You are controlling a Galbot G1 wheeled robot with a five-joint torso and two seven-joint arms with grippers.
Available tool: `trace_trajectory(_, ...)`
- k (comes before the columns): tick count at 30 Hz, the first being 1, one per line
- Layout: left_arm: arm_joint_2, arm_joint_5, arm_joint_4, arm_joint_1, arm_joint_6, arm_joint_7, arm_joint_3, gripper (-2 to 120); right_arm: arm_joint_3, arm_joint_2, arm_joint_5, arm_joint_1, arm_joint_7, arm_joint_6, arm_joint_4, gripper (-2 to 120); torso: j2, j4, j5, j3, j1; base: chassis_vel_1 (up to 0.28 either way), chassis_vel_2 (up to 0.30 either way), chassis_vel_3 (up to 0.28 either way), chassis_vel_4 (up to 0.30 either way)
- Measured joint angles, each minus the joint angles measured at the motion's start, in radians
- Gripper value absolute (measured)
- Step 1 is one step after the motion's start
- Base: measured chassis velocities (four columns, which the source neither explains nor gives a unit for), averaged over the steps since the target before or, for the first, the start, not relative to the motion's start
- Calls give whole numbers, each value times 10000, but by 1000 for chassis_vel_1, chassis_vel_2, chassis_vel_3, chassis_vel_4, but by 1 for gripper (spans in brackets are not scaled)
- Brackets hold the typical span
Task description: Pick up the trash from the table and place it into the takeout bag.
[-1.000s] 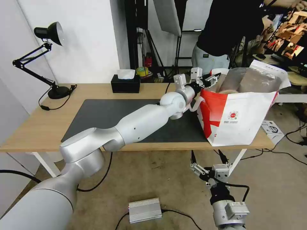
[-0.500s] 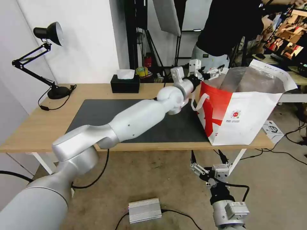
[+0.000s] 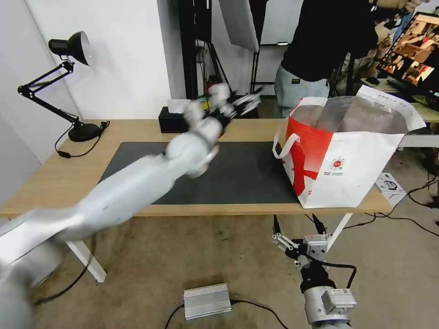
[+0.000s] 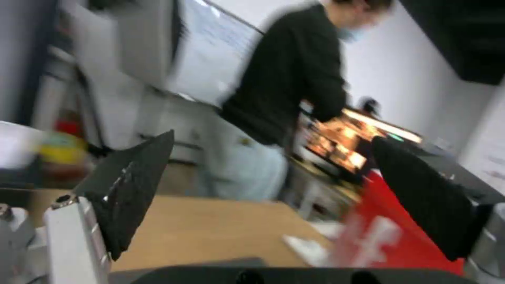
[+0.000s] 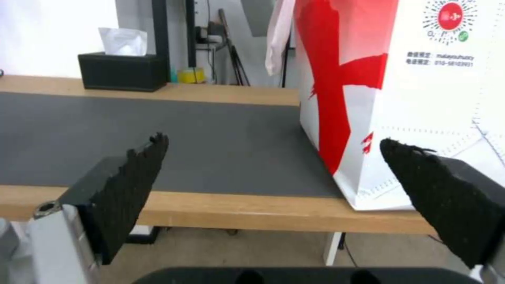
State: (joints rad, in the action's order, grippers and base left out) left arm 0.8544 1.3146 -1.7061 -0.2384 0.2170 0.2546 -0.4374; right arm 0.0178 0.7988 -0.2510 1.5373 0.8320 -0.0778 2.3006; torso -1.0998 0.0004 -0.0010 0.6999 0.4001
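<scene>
The takeout bag (image 3: pixel 347 151) stands open at the table's (image 3: pixel 55 183) right end, on the mat's (image 3: pixel 247 169) edge. Left gripper (image 3: pixel 242 101) — jaws spread, empty — hovers left of the bag; right gripper (image 3: pixel 299 228) hangs released below the table edge by the bag.

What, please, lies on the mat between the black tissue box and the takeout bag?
Nothing: in the right wrist view the dark mat runs bare from the tissue box to the takeout bag.

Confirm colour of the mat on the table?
Dark grey rectangular mat, plain; clearest in the right wrist view.
</scene>
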Motion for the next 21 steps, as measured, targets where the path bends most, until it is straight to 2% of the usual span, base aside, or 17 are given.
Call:
trace_trajectory(1,-433,-190,-343,-521,158,52,466,100,0,0,0,0,0,0,1,100,0,0,0,0,0,0,0,0,0)
trace_trajectory(2,-433,-190,-343,-521,158,52,466,100,0,0,0,0,0,0,1,100,0,0,0,0,0,0,0,0,0)
trace_trajectory(3,-856,-313,-717,-1097,249,64,959,100,0,0,1,0,1,0,0,100,0,-1,2,-1,-1,0,0,0,0)
trace_trajectory(5,-1700,-592,-1614,-2794,298,51,2461,100,0,0,0,0,1,0,0,100,-1,-1,4,-1,-2,0,0,0,0)
trace_trajectory(6,-1700,-592,-1614,-2794,298,51,2461,100,0,0,0,0,1,0,0,100,-1,-1,4,-1,-2,0,0,0,0)
trace_trajectory(9,-2280,-912,-2457,-4879,334,-146,4457,100,0,0,0,0,1,0,0,100,-1,-3,6,-1,-1,0,0,0,0)
trace_trajectory(11,-2353,-981,-2582,-5218,360,-169,4738,100,0,0,1,0,1,0,0,100,-1,-1,7,-2,-2,0,0,0,0)
trace_trajectory(12,-2517,-1316,-2959,-6354,530,-221,5491,100,0,-1,0,1,1,0,0,100,-2,6,10,-2,-3,0,0,0,0)
trace_trajectory(14,-2252,-1895,-3152,-7324,669,-275,5729,100,0,0,1,0,-1,0,0,100,-2,1,4,-1,-4,0,0,0,0)
trace_trajectory(16,-2132,-2120,-3255,-7566,697,-293,5853,100,0,0,1,0,-1,0,0,100,-2,-7,-6,0,-3,0,0,0,0)
trace_trajectory(17,-1979,-2549,-3479,-8144,810,-307,6264,100,0,0,1,1,0,0,0,100,-2,-17,11,0,0,0,0,0,0)
trace_trajectory(18,-1876,-2825,-3576,-8505,847,-323,6527,100,0,0,0,1,0,0,0,100,-1,-15,20,0,0,0,0,0,0)
trace_trajectory(20,-1339,-3811,-3873,-9776,1007,-419,7401,100,0,-1,0,1,1,0,0,100,-2,-6,12,0,-1,0,0,0,0)
trace_trajectory(21,-1339,-3811,-3873,-9776,1007,-419,7401,100,0,-1,0,1,1,0,0,100,-2,-6,12,0,-1,0,0,0,0)
